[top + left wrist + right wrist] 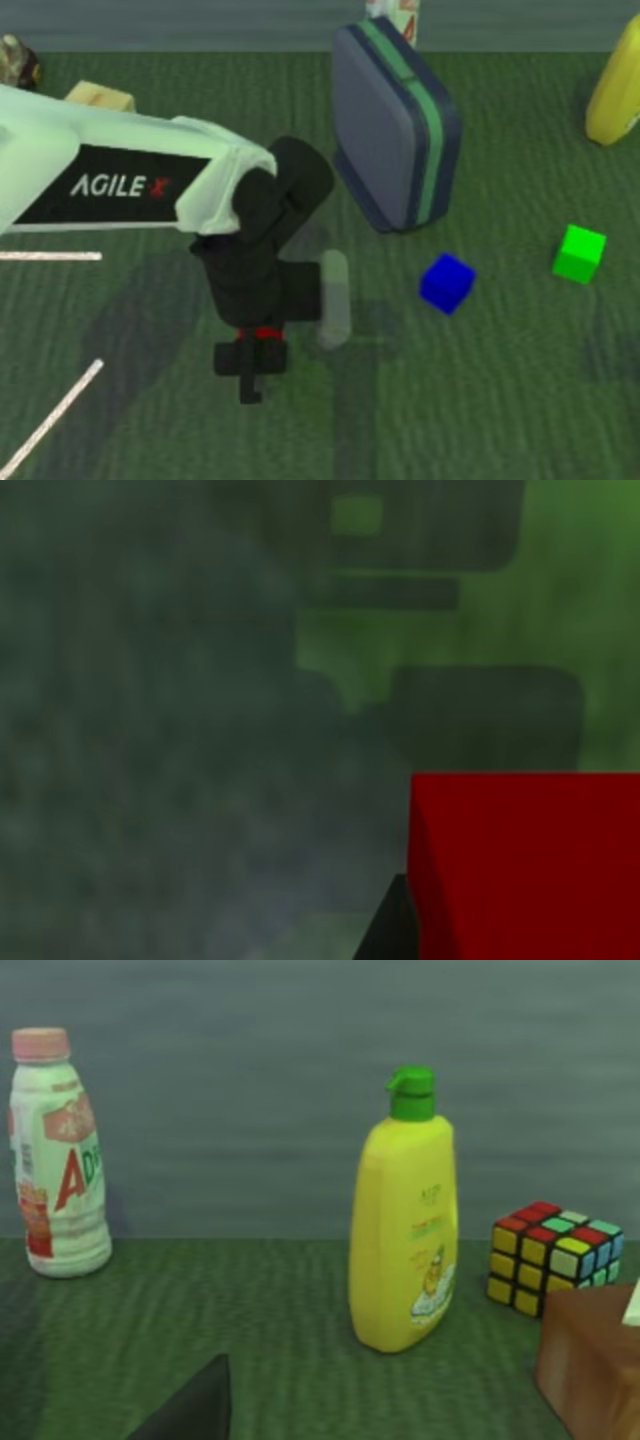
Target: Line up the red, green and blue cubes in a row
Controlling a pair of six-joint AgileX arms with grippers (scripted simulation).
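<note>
The red cube (530,870) fills the lower corner of the left wrist view, pressed against one dark finger (392,935). From above, only a thin red strip (263,332) shows under my left gripper (254,352), which is shut on the cube left of the table's middle. The blue cube (447,283) sits on the green mat to the right of that gripper. Farther right is the green cube (580,253). My right arm is outside the top view; a dark part of my right gripper (190,1410) shows at the edge of its wrist view.
A grey-blue case with a green stripe (395,125) stands behind the blue cube. A yellow bottle (615,85) is at the back right and a cream block (100,97) at the back left. The right wrist view shows a white bottle (58,1155), a puzzle cube (553,1255) and a brown box (595,1365).
</note>
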